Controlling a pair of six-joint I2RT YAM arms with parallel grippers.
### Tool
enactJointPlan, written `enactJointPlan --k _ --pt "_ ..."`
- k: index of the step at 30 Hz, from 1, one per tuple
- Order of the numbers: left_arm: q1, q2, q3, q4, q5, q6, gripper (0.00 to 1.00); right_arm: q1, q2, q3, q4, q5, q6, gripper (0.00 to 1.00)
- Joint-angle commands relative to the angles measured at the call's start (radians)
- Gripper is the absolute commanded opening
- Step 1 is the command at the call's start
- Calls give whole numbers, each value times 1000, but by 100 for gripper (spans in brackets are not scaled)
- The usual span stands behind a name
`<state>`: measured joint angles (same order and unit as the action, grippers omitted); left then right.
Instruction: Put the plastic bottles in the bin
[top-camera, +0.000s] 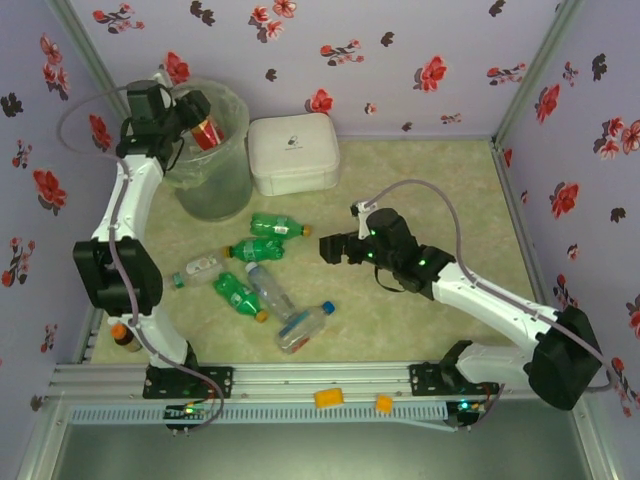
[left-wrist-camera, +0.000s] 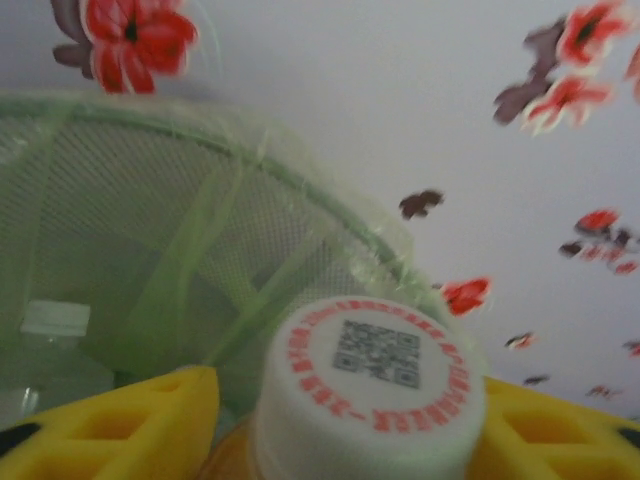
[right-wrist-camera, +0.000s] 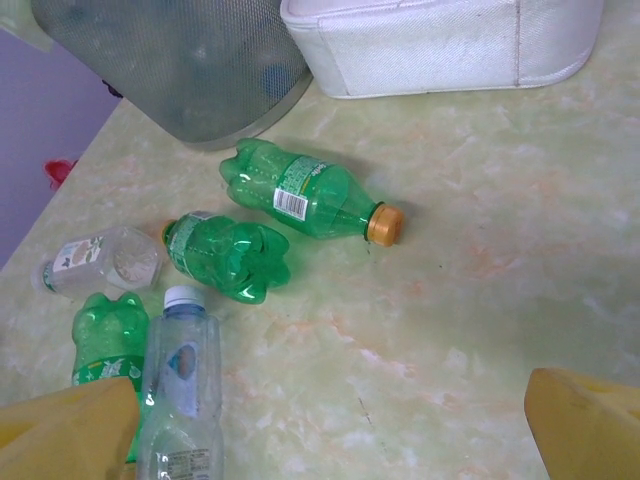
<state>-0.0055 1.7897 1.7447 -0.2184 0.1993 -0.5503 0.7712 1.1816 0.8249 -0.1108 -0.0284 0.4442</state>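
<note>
left gripper (left-wrist-camera: 350, 390) hung over bin (top-camera: 232, 160), red bottle (top-camera: 207, 133) between jaws, grip unclear | right gripper (top-camera: 328, 248) stood wide open above table (top-camera: 450, 190)

I see lilac walls (top-camera: 400, 30) printed with red and dark flowers (top-camera: 433, 72) enclosing a pale green marbled tabletop (top-camera: 440, 180), evenly lit.

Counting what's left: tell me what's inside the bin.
A red-labelled bottle is at the bin's mouth, between the left hand's fingers. Deeper contents are blurred by liner and wall.
</note>
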Motion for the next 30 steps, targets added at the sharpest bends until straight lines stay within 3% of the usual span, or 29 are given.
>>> enactJointPlan --k 1,3,6,17,23,30 --pt "6 4 65 -31 48 -20 78 -2 -31 -20 0 27 51 100" --pt "6 -6 64 -19 49 -24 90 -1 -34 -36 15 27 72 100" --pt "6 -35 59 -12 49 -21 100 -1 -29 -46 23 27 86 100" --pt "-39 -299 -134 102 49 -3 100 -4 38 -4 20 69 75 100" --pt "-154 -497 -374 199 49 28 100 -24 78 33 -32 103 71 100" --pt "-382 -590 -613 160 40 90 100 -72 100 56 -73 108 93 100"
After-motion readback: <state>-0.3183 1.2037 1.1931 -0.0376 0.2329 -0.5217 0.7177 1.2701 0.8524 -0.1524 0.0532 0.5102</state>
